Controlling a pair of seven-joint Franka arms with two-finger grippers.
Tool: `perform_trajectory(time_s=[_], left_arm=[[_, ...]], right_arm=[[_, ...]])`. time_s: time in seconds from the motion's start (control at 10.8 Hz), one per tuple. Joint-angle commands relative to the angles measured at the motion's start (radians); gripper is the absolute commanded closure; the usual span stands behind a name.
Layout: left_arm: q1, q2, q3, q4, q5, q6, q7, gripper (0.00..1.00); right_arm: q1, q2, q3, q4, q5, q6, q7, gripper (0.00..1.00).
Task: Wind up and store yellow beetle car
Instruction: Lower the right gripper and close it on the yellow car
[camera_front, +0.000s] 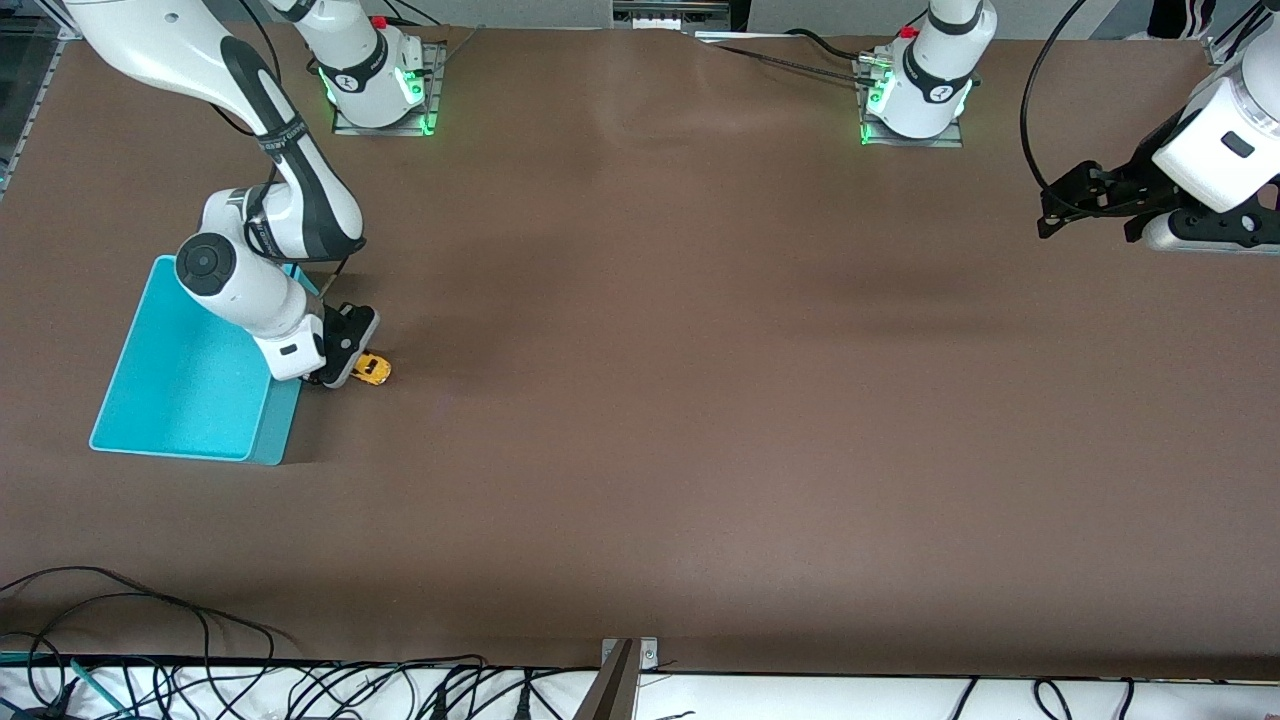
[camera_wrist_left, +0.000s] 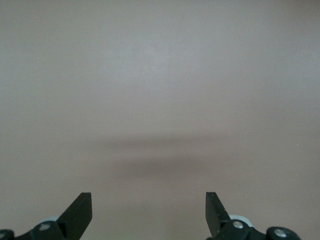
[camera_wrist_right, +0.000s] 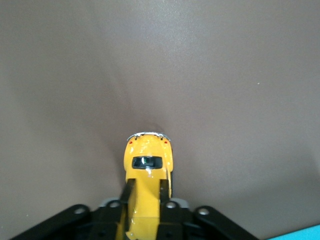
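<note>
We see glossy white arms (camera_front: 290, 190) with black joint bands. Bases (camera_front: 915, 100) glow green. Grippers (camera_front: 1085, 200) are black, trailing black cables (camera_front: 1030, 90).

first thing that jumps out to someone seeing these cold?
The turquoise bin at the right arm's end of the table draws the eye first, being the one bright block on the brown table. Right beside it, the right gripper is shut on the yellow beetle car, low at the tabletop. The left gripper waits open over bare table at the left arm's end.
</note>
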Motion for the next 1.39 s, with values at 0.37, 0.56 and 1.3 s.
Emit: perform_trajectory(time_s=[0.37, 0.56, 1.3], left_arm=[[0.0, 0.018, -0.036, 0.06, 0.002, -0.072, -0.008, 0.0], [0.003, 0.018, -0.033, 0.06, 0.0, -0.073, -0.006, 0.0], [0.014, 0.018, -0.03, 0.06, 0.0, -0.073, -0.006, 0.0]], right_arm=[[-0.01, -0.018, 0.0, -0.029, -0.005, 0.001, -0.016, 0.89], [-0.01, -0.019, 0.0, -0.023, -0.002, 0.002, -0.007, 0.01], [-0.018, 0.054, -0.005, -0.029, 0.0, 0.091, -0.018, 0.0]])
